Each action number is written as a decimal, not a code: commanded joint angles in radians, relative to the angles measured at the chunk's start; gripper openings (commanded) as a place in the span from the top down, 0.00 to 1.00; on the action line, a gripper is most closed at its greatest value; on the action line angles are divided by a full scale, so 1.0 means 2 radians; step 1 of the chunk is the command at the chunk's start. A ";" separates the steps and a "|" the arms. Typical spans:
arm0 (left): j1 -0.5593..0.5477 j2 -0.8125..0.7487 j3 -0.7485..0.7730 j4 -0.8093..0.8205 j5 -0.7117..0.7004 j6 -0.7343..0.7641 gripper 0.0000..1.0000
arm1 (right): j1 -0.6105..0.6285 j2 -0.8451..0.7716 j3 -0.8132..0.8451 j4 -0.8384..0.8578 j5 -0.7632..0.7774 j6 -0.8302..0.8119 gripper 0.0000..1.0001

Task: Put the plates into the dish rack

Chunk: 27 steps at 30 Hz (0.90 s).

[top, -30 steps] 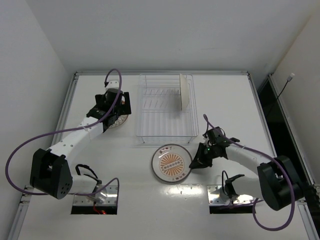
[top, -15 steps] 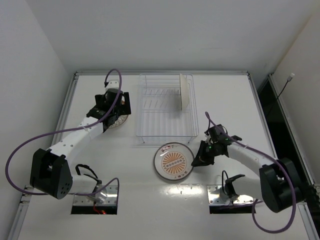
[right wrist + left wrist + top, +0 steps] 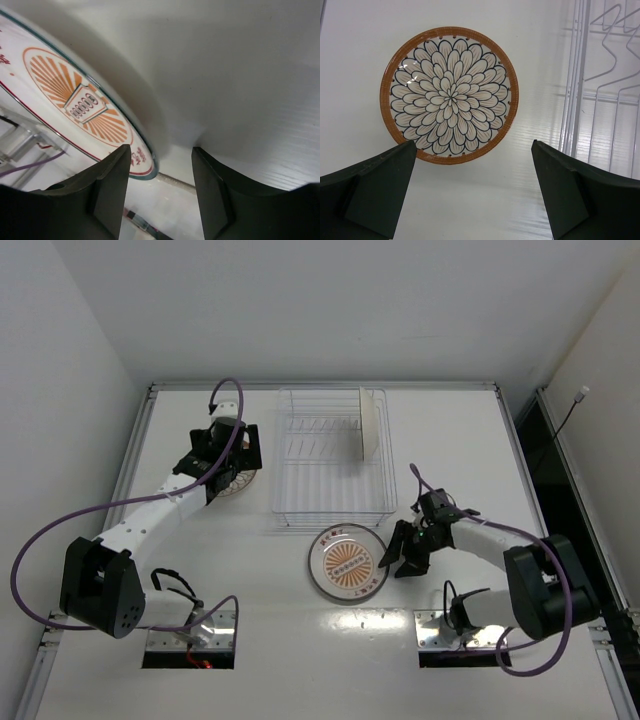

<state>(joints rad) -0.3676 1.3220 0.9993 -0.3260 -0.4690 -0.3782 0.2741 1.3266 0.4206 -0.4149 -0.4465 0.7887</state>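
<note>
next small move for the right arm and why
Probably ease the right gripper onto the rim of the sunburst plate and close: its jaws stand open with that rim between them, and the plate lies outside the dish rack.

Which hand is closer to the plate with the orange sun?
Right. The right gripper is open at the right edge of the sunburst plate. The left gripper hovers over a flower-patterned plate, left of the dish rack.
</note>
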 commanded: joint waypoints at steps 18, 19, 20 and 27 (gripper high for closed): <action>-0.004 -0.001 0.018 0.003 -0.020 0.003 0.00 | -0.048 0.130 -0.009 0.155 -0.113 -0.016 0.85; -0.004 -0.001 0.018 0.003 -0.020 0.003 0.00 | -0.048 0.131 -0.009 0.155 -0.113 -0.016 0.89; -0.004 -0.001 0.018 0.003 -0.025 0.007 0.00 | -0.048 0.131 -0.003 0.155 -0.113 -0.021 0.96; -0.004 0.004 0.018 0.003 -0.025 0.007 0.00 | -0.034 0.033 -0.003 0.062 -0.069 -0.036 1.00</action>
<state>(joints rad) -0.3676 1.3281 0.9997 -0.3286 -0.5030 -0.3744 0.1932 1.4940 0.4026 -0.1978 -0.7105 0.7422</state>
